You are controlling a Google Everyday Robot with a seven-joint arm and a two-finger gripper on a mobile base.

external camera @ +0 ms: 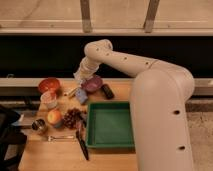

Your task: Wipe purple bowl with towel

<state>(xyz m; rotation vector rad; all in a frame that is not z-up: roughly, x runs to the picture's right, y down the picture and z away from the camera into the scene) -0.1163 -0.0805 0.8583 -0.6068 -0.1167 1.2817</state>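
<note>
Bowl: purple bowl at the far edge of the table, just right of my gripper. Whether the two touch, I cannot tell.
Gripper: the gripper is well above the table, by the bowl's left rim, at the end of the arm. I cannot tell whether it is spread or pressed together.
Towel: a pale blue cloth lies just in front of the gripper, beside the bowl.
Right of gripper: a black block, past the bowl.
Left of gripper: an orange bowl, with a small cup nearer me.
Nearer me: an apple and grapes side by side — well apart from the gripper.
Front right: green tray, with a black utensil along its left wall.
</note>
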